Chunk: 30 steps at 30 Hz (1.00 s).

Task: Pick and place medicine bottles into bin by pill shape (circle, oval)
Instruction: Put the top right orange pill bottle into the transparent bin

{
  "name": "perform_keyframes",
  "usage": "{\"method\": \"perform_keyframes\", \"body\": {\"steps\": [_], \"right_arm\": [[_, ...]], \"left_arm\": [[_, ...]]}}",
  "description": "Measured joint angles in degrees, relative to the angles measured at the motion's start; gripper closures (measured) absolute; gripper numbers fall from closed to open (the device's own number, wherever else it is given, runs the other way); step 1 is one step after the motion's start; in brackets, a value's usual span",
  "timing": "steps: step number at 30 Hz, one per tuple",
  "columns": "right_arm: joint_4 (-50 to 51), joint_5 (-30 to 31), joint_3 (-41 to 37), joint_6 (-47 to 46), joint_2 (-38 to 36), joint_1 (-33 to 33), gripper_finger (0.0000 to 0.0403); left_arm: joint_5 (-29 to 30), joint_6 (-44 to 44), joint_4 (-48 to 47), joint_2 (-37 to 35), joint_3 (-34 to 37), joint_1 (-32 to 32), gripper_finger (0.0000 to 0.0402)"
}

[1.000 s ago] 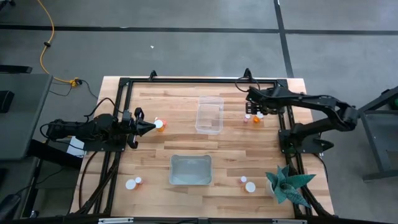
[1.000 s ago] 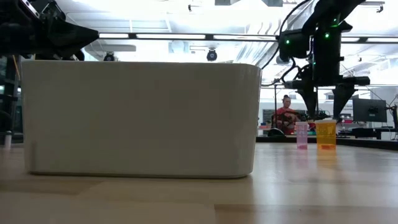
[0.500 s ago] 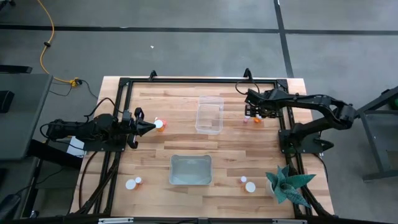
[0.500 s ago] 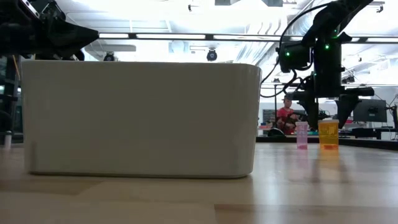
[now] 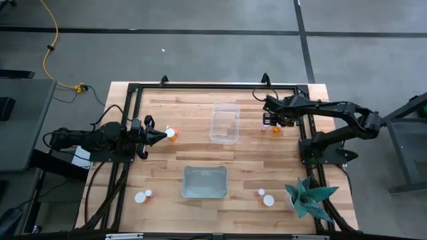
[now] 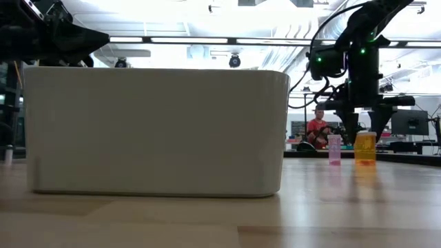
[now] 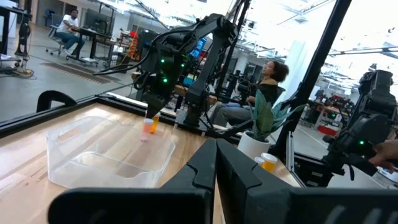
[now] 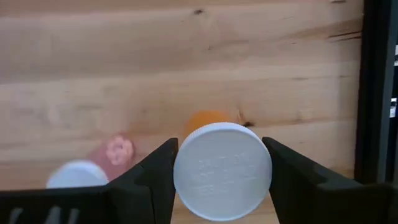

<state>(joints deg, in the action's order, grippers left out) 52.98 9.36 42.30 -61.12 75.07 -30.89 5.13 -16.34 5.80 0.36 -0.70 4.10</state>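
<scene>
The pale wooden plank surface (image 5: 253,160) carries two clear plastic bins: a frosted rectangular bin (image 5: 205,182) near the front edge and a clear rectangular bin (image 5: 225,123) toward the back. The right gripper (image 5: 271,121) is lowered over an orange bottle with a round white cap (image 8: 222,170); its fingers (image 8: 151,176) flank the cap on both sides, whether touching cannot be told. A pinkish bottle (image 6: 335,149) stands just beside it. The left gripper (image 5: 160,135), fingers clenched on nothing, points at another white-capped orange bottle (image 5: 171,133). Two bottle pairs (image 5: 143,196) (image 5: 265,198) sit near the front.
</scene>
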Motion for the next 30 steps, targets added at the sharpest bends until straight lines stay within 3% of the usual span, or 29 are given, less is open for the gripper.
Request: {"method": "perform_keyframes", "body": {"steps": [4, 8, 17, 22, 30], "right_arm": [[3.5, 0.1, 2.4, 2.8, -1.8, 0.0, 0.0199], [7.2, 3.0, 8.0, 5.5, -4.2, 0.0, 0.0204], [-1.2, 3.3, 25.5, 15.7, -3.9, 3.6, 0.021], [-4.9, 0.0, 32.1, 18.9, 2.3, 7.9, 0.0209], [-4.4, -1.8, 42.6, 23.3, 20.5, 13.2, 0.0208]], "left_arm": [[0.0, 0.0, 0.0, 0.0, 0.0, 0.0, 0.0401], [0.0, 0.0, 0.0, 0.0, 0.0, 0.0, 0.0401], [0.0, 0.0, 0.0, 0.0, 0.0, 0.0, 0.0401], [0.0, 0.0, 0.0, 0.0, 0.0, 0.0, 0.0401], [0.0, 0.0, 0.0, 0.0, 0.0, 0.0, 0.0401]]}}
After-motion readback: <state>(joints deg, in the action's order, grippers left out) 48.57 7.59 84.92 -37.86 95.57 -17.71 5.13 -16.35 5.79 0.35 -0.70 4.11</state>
